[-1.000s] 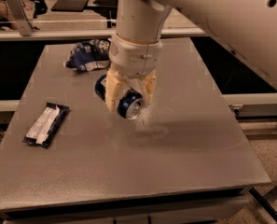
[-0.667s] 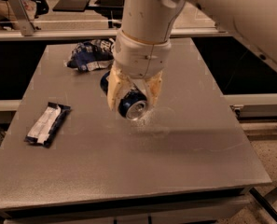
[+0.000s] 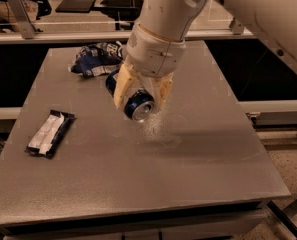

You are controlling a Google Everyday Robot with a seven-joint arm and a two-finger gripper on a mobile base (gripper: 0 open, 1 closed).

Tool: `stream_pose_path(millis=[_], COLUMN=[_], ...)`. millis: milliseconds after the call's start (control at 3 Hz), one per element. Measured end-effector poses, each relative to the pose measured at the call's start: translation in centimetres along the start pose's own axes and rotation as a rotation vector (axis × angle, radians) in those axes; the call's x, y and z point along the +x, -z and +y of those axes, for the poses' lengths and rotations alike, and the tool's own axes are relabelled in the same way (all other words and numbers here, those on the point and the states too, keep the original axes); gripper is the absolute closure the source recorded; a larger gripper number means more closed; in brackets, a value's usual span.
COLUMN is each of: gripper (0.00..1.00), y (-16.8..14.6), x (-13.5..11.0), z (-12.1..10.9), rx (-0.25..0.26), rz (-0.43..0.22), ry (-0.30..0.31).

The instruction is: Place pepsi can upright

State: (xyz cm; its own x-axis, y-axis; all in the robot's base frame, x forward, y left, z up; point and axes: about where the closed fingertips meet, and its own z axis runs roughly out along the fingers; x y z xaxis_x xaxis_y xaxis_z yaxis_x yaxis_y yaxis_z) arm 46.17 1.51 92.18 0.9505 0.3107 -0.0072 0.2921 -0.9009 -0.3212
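The pepsi can [image 3: 136, 105] is dark blue with a silver end. It lies tilted on its side between the two cream fingers of my gripper [image 3: 140, 100], its silver end facing the camera and downward. The gripper is shut on the can and holds it well above the grey table [image 3: 138, 184], near the table's middle. The white arm comes down from the upper right and its fingers hide the can's middle.
A wrinkly blue-and-white snack bag [image 3: 95, 59] lies at the table's back left, close behind the gripper. A flat dark bar wrapper with a white panel [image 3: 49, 132] lies at the left edge. A shelf rail runs behind the table.
The arm has shifted slightly, with the can still held between the fingers and tilted the same way. The bag and the wrapper have not moved.
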Motion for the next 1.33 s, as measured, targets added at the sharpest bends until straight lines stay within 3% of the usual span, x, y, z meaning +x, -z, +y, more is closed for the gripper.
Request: stream_pose_path(millis=[333,667,1000,1333], gripper=[1.0,1.0,1.0,1.0], y=[0.7,1.7,3.1,4.7], x=[0.9,3.1,5.7,9.6], z=[2.0,2.2,1.9,0.3], rx=[0.156,0.366,0.512,0.648], rz=[-0.051,-0.091,-0.108,-0.071], ry=[-0.033,-0.079,-0.139,-0.211])
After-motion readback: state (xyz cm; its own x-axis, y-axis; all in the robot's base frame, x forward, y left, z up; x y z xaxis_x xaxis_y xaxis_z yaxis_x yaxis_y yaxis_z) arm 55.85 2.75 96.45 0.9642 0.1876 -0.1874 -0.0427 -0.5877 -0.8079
